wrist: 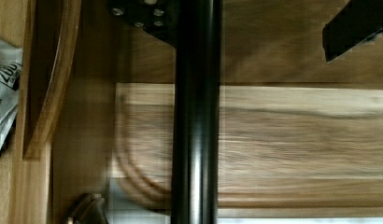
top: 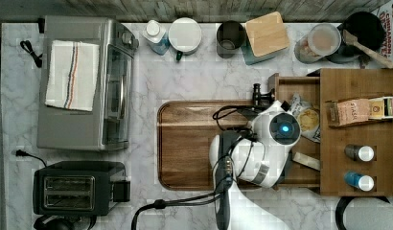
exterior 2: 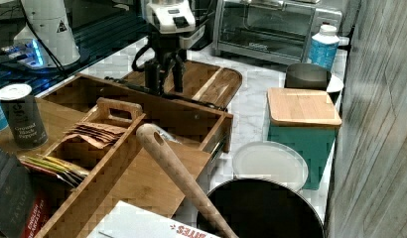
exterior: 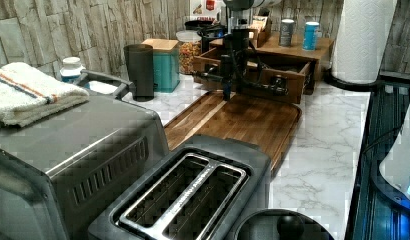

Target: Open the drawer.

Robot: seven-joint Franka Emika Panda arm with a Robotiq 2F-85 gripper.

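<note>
Drawer handle between claw fingers

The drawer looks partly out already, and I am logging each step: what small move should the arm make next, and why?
Probably closing the claw on the handle, then a little more straight pull away from the cabinet, over the tray. The drawer is already out far enough to show packets inside, and the tool sits at its black handle, but the claw is open. If that opening is enough, backing off would be next.
</note>
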